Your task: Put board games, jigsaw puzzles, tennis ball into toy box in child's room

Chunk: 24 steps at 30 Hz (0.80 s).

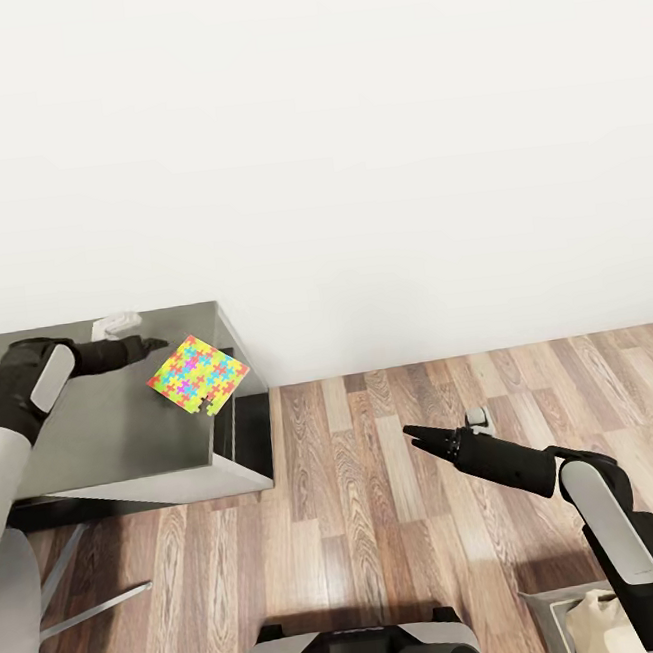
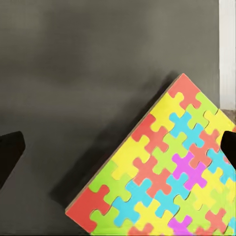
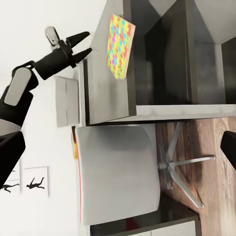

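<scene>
The left gripper (image 1: 155, 341) hovers over the dark grey table (image 1: 97, 441) with its fingers spread apart and nothing between them — in the left wrist view the two dark fingertips (image 2: 11, 152) sit wide at either side of the frame, and the right wrist view shows the same parted jaws from across the room. Just ahead of it lies the jigsaw puzzle (image 1: 198, 375), flat on the tabletop but turned diagonally, one corner toward the gripper and another poking right to the table's front-right edge. The arm comes in pointing down, though a thin sheet like this gives little to pinch from above, so the overhanging corner looks like the easier bite. Room is decent — bare tabletop all around the puzzle, white wall behind, open plank floor (image 1: 407, 519) past the edge, so a nudge that way could tip it off. The right gripper (image 1: 414, 433) hangs well apart over the floor; its jaws are wide open. A pale chair (image 3: 118, 172) is tucked beside the table.
</scene>
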{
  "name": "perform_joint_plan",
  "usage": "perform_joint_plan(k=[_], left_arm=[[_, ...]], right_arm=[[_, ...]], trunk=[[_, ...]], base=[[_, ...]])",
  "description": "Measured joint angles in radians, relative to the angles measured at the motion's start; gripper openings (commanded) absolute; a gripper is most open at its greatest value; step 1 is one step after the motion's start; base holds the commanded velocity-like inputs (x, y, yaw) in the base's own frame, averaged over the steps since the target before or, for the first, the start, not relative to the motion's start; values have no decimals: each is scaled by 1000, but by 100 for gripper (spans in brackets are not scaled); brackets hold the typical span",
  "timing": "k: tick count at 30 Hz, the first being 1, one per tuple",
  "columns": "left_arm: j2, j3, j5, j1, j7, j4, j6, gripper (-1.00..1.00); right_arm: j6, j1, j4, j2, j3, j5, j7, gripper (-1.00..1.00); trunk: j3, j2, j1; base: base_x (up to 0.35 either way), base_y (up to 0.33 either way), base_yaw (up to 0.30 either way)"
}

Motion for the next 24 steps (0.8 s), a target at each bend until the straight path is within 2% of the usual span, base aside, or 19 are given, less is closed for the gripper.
perform_joint_plan(k=[7,10,12,14,16,17,18,19,20,22,23,24], left_arm=[[27,-1,3,1,-95,-112,166,100],[54,0,7,1,-118,-141,230,100],[86,0,14,2,-162,-158,266,100],[103,0,20,3,-203,-163,281,100],[140,0,30,6,-318,-173,310,100],[150,-1,31,7,-354,-174,315,100],[170,-1,32,8,-424,-176,321,100],[182,-1,32,9,-460,-177,322,100],[208,-1,31,11,-526,-178,325,100],[239,-2,33,12,-591,-179,328,100],[269,-2,32,13,-651,-180,328,100],[284,-2,33,15,-681,-180,328,100]], right_arm=[[0,0,1,0,0,0,0,100],[0,0,1,0,0,0,0,100],[0,0,1,0,0,1,1,100],[0,0,2,0,0,1,1,100],[0,0,2,0,-1,3,1,100],[0,0,2,0,0,3,1,100],[0,0,2,0,0,4,1,100],[0,0,2,0,0,4,1,100],[0,0,2,0,0,4,0,100],[0,0,2,0,0,4,0,100],[0,0,2,0,0,5,0,100],[0,0,2,0,0,4,0,100]], trunk=[[0,0,0],[0,0,0],[0,0,0],[0,0,0],[0,0,0],[0,0,0],[0,0,0],[0,0,0],[0,0,0],[0,0,0],[0,0,0],[0,0,0]], base=[[0,0,0],[0,0,0],[0,0,0],[0,0,0],[0,0,0],[0,0,0],[0,0,0],[0,0,0],[0,0,0],[0,0,0],[0,0,0],[0,0,0]])
